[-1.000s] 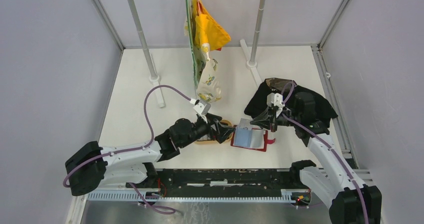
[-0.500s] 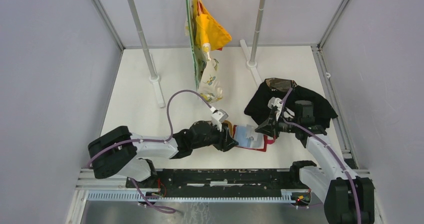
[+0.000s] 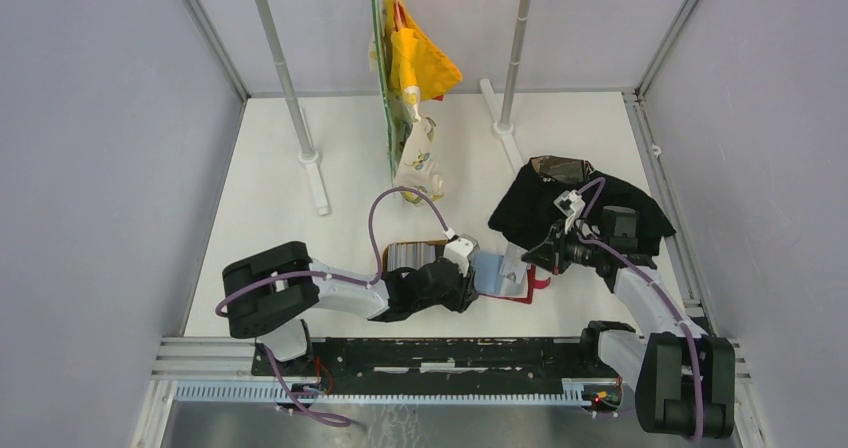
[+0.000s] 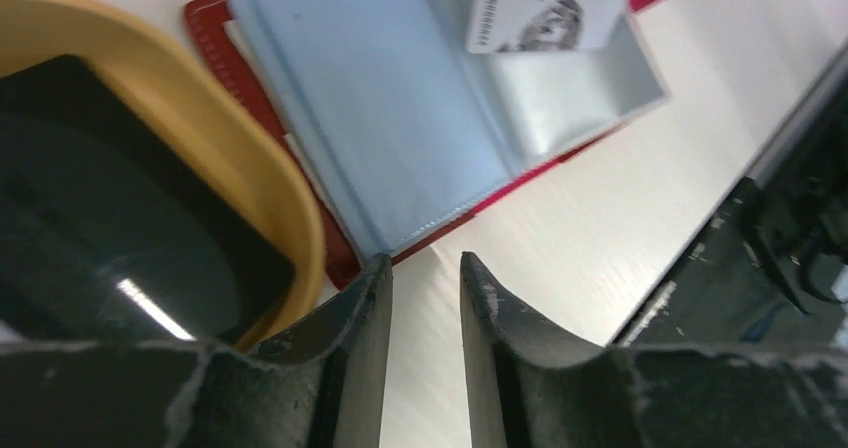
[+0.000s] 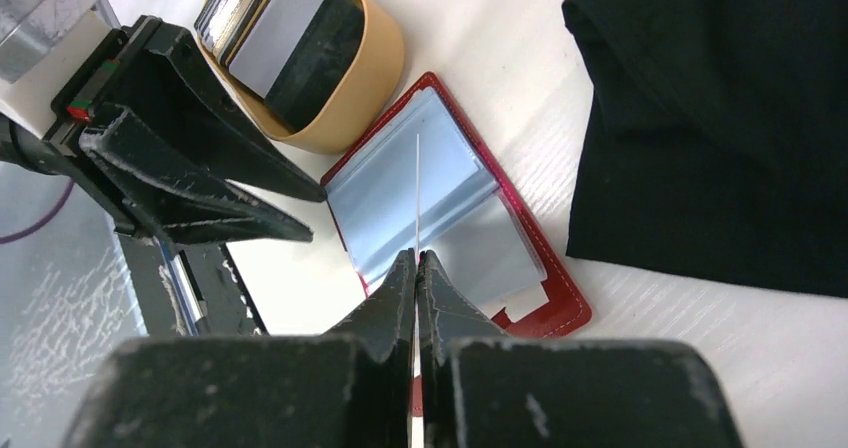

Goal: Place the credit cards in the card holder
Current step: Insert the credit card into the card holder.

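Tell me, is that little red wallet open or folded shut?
Open: the card holder lies spread flat on the table, its plastic sleeves facing up.

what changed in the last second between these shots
The left gripper swung right, off the wooden tray to the near edge of the open red card holder, its jaws narrowing on nothing. The right gripper kept a credit card pinched over the card holder. The card holder and black cloth stayed put.

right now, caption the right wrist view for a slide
Right gripper pinches a card edge-on above the open card holder, beside the tan tray of cards.
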Motion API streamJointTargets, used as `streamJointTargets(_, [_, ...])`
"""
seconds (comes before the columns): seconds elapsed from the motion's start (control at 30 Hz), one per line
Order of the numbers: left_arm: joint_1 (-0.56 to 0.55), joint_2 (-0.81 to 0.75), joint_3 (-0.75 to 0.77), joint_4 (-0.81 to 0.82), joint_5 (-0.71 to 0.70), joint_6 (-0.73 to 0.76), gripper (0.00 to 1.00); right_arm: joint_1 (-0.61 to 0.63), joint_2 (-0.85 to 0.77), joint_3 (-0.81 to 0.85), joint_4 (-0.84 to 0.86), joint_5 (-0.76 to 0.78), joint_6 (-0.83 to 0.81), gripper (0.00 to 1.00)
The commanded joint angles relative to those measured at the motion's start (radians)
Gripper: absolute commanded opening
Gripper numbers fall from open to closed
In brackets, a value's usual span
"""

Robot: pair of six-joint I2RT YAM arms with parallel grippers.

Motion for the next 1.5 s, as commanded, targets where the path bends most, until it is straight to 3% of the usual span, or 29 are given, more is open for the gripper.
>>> streamJointTargets(0.0, [0.000, 0.005, 0.038, -0.043, -0.150, 0.012, 0.36, -0.016, -0.001, -0.045, 0.100, -0.026, 0.168, 0.00])
streamJointTargets(0.17, [0.000, -0.008, 0.044, -0.125, -0.248, 0.004, 0.33, -0.017, 0.031, -0.072, 0.119, -0.029, 0.233, 0.00])
streamJointTargets(0.47, [0.001, -0.008, 0.081, -0.203, -0.317, 0.029, 0.35, -0.029, 0.082, -0.062, 0.056, 0.101, 0.236, 0.00])
streamJointTargets(0.7, [0.009, -0.079, 0.032, -0.072, -0.206, 0.055, 0.60, -0.048, 0.058, -0.098, 0.102, 0.064, 0.332, 0.00])
streamJointTargets(0.87, [0.041, -0.060, 0.036, -0.005, -0.129, 0.024, 0.65, -0.053, 0.030, -0.149, 0.170, 0.060, 0.423, 0.00])
streamJointTargets(1.23, [0.084, 0.023, 0.071, -0.046, -0.137, -0.070, 0.64, -0.060, 0.040, -0.227, 0.316, 0.085, 0.547, 0.00])
streamJointTargets(1.47, [0.084, 0.084, 0.102, -0.098, -0.144, -0.079, 0.48, -0.072, 0.041, -0.239, 0.350, 0.078, 0.593, 0.00])
